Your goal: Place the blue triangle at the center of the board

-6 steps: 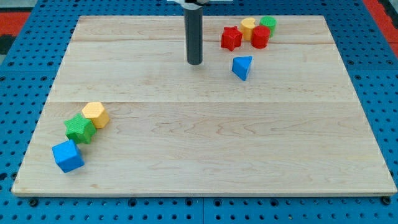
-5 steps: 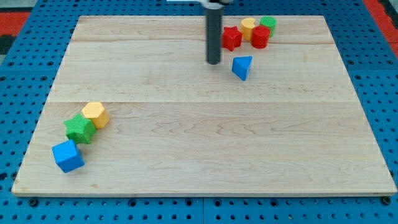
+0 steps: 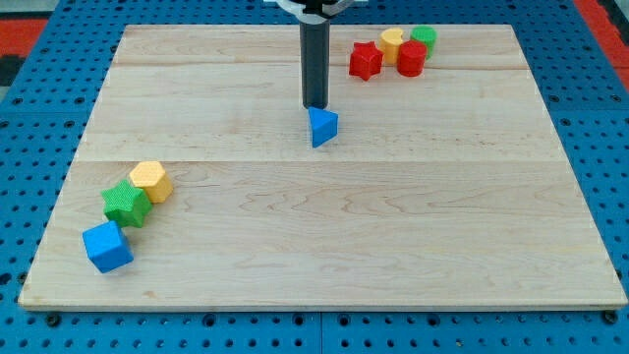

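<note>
No jaws here to be open or closed: the arm ends in a plain dark rod, and my tip (image 3: 315, 105) sits just above the blue triangle (image 3: 322, 127) toward the view's top, touching it or very nearly so.

From the view's left: near the lower-left corner of the wooden board (image 3: 393, 246) lies a diagonal chain of three blocks, each touching the next, a blue cube (image 3: 107, 246) lowest, a green star-shaped block (image 3: 126, 204) above it, and a yellow hexagonal block (image 3: 150, 181) at the upper right end.

The blue triangle stands a little above the board's middle, roughly midway between the left and right edges. It is a small solid wedge, bright blue, with a lighter face turned to the view's left and a darker one to the right. Its narrow end points toward the view's right; its long axis cannot be told.

Farther right, near the top edge, is a tight cluster: a red star-shaped block (image 3: 366, 61), a yellow block (image 3: 392, 42), a red block (image 3: 412, 59) and a green block (image 3: 424, 37).
</note>
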You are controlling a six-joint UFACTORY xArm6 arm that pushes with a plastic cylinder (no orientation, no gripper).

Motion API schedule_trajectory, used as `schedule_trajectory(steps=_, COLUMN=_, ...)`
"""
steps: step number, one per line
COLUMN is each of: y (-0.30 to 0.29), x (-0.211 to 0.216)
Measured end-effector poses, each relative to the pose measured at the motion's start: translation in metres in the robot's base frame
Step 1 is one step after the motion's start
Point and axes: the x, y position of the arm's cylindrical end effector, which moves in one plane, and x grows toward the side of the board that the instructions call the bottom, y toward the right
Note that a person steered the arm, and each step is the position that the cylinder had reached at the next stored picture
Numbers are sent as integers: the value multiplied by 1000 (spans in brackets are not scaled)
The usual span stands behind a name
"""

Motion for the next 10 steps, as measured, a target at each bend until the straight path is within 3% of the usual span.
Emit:
schedule_trajectory(steps=2, y=-52, x=16)
schedule_trajectory(steps=7, y=-68, x=8)
schedule_trajectory(steps=9, y=-179, x=38)
schedule_trajectory(steps=10, y=-198, x=24)
